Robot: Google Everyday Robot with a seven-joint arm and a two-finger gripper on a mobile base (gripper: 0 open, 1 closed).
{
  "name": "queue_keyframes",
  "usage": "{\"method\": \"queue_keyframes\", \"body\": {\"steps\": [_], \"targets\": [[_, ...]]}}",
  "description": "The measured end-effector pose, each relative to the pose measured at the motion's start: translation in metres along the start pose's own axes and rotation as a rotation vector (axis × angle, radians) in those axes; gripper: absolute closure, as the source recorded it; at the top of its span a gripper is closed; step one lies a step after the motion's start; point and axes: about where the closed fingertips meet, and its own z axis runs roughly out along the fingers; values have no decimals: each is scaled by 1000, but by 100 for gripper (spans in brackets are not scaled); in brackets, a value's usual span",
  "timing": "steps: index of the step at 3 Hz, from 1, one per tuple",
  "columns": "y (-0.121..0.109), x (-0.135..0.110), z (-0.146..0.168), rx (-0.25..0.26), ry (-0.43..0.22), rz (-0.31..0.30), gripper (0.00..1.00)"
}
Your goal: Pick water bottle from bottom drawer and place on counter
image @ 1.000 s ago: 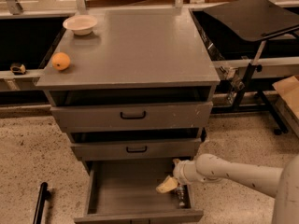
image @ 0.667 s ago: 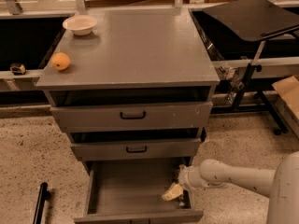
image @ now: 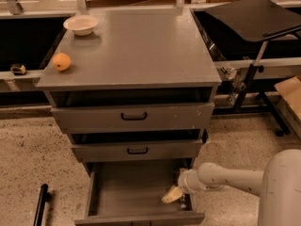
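The bottom drawer (image: 124, 187) is pulled open below the two wider drawers and shows a plain grey interior. My gripper (image: 171, 195), pale yellow at its tip, reaches in from the right on a white arm (image: 225, 178) and sits low in the drawer's front right corner. I can partly make out the water bottle; it is partly hidden by the gripper. The counter (image: 141, 51) is the flat grey top of the cabinet, above and behind the gripper.
An orange fruit (image: 61, 61) and a white bowl (image: 81, 24) sit on the counter's left side. A black tilted tray (image: 254, 15) on a stand is at the right. The two upper drawers (image: 134, 117) are slightly ajar. A black rod (image: 41, 206) lies on the floor at the left.
The gripper has moved toward the drawer's front and lower into its right corner. Nothing else has moved.
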Motion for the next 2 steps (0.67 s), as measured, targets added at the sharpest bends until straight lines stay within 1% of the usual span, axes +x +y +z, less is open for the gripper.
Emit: {"method": "queue_keyframes", "body": {"steps": [1, 2], "targets": [[-15, 21, 25, 30, 24, 40, 0], [-22, 32, 48, 13, 16, 49, 0]]}}
